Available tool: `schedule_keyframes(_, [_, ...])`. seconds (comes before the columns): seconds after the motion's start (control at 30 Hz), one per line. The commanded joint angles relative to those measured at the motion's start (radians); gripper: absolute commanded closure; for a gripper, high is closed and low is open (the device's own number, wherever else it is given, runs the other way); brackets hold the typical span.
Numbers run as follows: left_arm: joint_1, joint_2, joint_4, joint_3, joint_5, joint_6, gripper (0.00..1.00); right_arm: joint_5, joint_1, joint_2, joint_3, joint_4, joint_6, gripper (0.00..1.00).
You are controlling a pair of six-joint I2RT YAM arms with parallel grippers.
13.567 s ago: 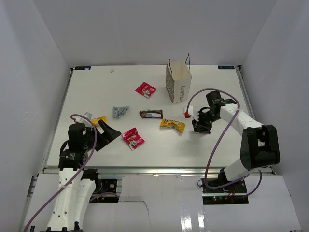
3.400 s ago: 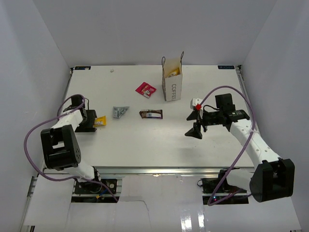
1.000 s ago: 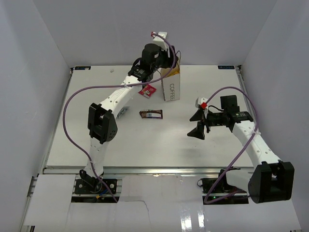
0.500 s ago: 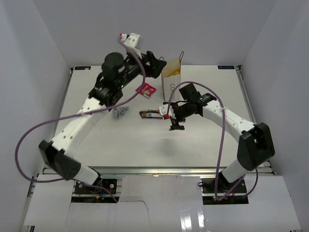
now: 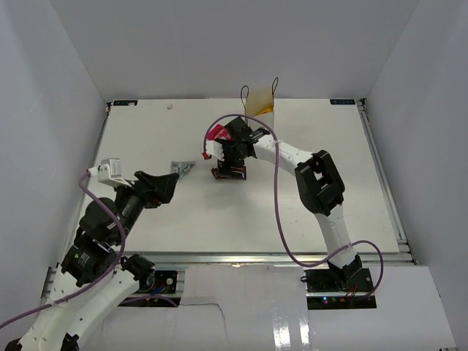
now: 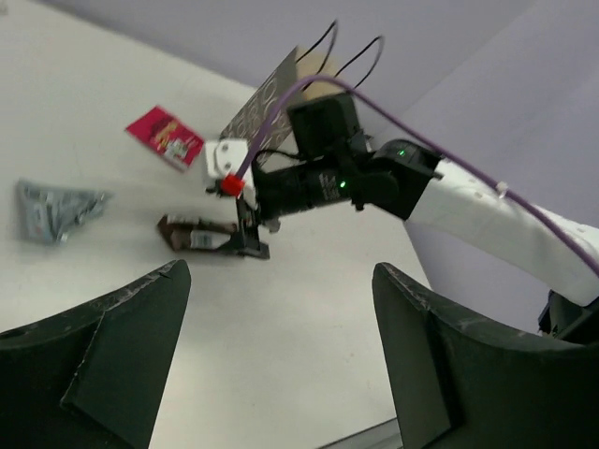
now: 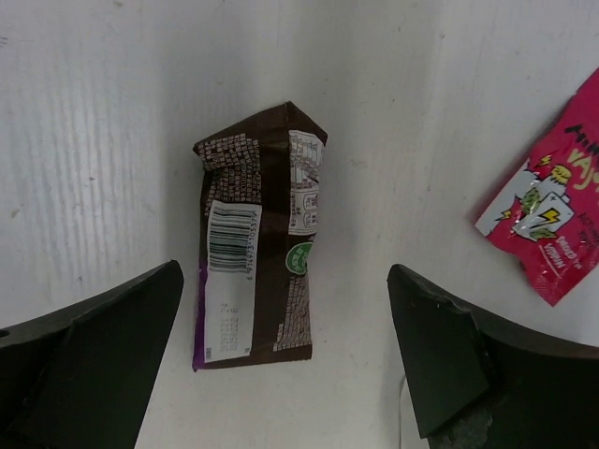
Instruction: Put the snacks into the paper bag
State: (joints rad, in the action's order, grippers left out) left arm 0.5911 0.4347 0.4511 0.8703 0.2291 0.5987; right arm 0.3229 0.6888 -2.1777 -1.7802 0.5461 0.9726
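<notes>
A dark brown bar [image 7: 257, 271] lies flat on the white table. My right gripper [image 7: 283, 269] hovers open just above it, one finger on each side, not touching; from above, the gripper [image 5: 229, 168] covers most of the bar [image 5: 217, 174]. A pink-red packet [image 5: 217, 133] lies just beyond it, and a silver-grey packet [image 5: 183, 169] to the left. The paper bag [image 5: 261, 108] stands behind the right arm, mostly hidden, with a yellow packet showing in its mouth. My left gripper [image 5: 162, 187] is open and empty, raised at the near left. Its wrist view shows the bar [image 6: 195, 236], both packets and the bag [image 6: 271, 94].
The right arm [image 5: 292, 157] stretches from the near right base across the table's middle to the bar, with its purple cable [image 5: 278, 212] looping over the table. White walls close in the table on three sides. The table's near edge [image 5: 219, 253] runs just beyond the arm bases.
My left arm has pulled back from the paper bag to the near left, its jaws opening wider. My right arm has swung left from the table's right side to over the brown bar.
</notes>
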Motion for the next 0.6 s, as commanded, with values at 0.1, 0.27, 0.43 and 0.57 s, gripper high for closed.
schedule_keyframes(0.1, [-0.004, -0.057, 0.199, -0.132, 0.047, 0.236, 0.1, -0.067, 0.005, -0.083, -0.09, -0.003, -0.054, 0.02])
schedule_keyframes(0.27, [-0.004, -0.033, 0.222, -0.155, 0.075, 0.311, 0.1, -0.009, 0.003, -0.123, -0.082, 0.027, -0.051, 0.09])
schedule_keyframes(0.43, [-0.004, 0.088, 0.256, -0.154, 0.145, 0.466, 0.1, 0.148, -0.002, -0.082, -0.052, 0.112, -0.022, 0.51])
schedule_keyframes(0.57, [-0.004, 0.232, 0.304, -0.123, 0.194, 0.596, 0.11, 0.243, -0.009, 0.018, 0.036, 0.124, -0.008, 0.68])
